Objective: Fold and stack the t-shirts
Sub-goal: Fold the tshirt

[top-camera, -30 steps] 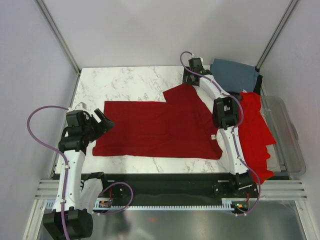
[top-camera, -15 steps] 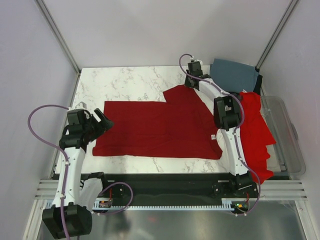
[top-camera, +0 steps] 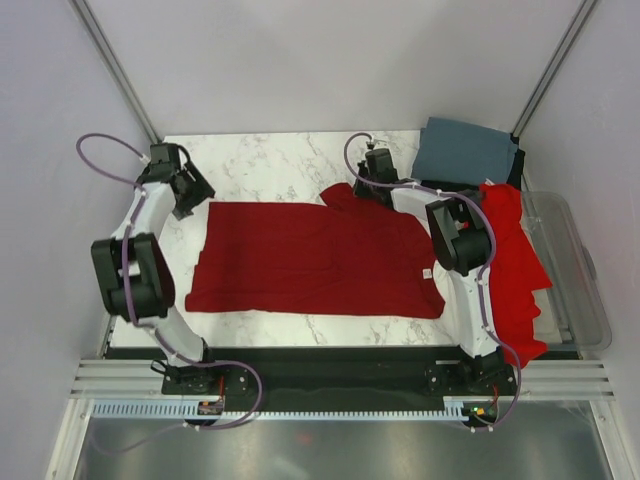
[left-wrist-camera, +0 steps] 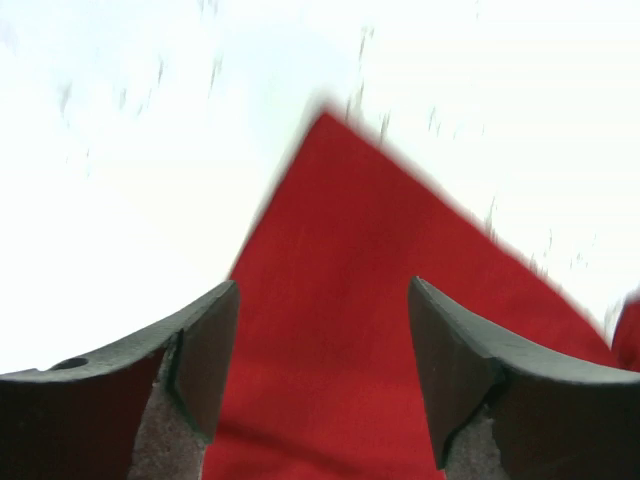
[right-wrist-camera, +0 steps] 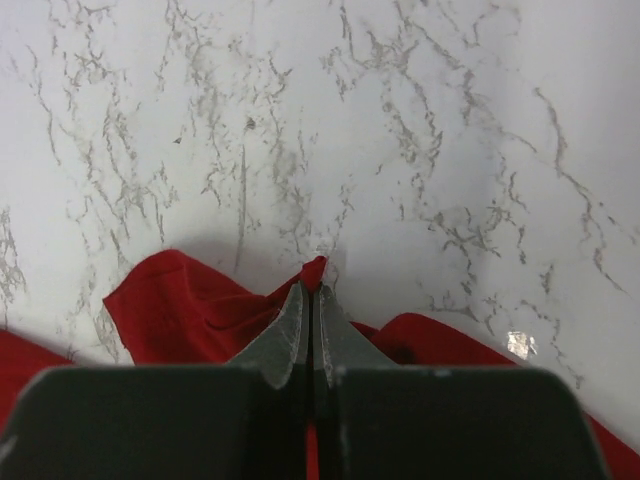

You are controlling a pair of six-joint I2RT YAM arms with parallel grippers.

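Note:
A dark crimson t-shirt [top-camera: 310, 260] lies spread flat on the marble table [top-camera: 270, 160]. My left gripper [top-camera: 200, 198] hovers over its far left corner. In the left wrist view the gripper [left-wrist-camera: 322, 340] is open, with the shirt's corner [left-wrist-camera: 345, 230] below and between the jaws. My right gripper [top-camera: 363, 193] is at the shirt's far right sleeve, which is bunched up. In the right wrist view the gripper [right-wrist-camera: 313, 292] is shut on a pinch of crimson cloth [right-wrist-camera: 180, 310]. A brighter red t-shirt [top-camera: 518, 265] lies at the right edge, and a slate grey-blue t-shirt [top-camera: 465, 150] at the back right.
A clear plastic bin [top-camera: 582, 275] stands off the table's right side, partly under the brighter red shirt. Pale walls and metal frame posts close in the table on three sides. The arm bases sit on a dark rail [top-camera: 330, 375] at the near edge.
My left arm swung from the shirt's near left side up to its far left corner. My right gripper shut on the sleeve and drew it leftwards, bunching it.

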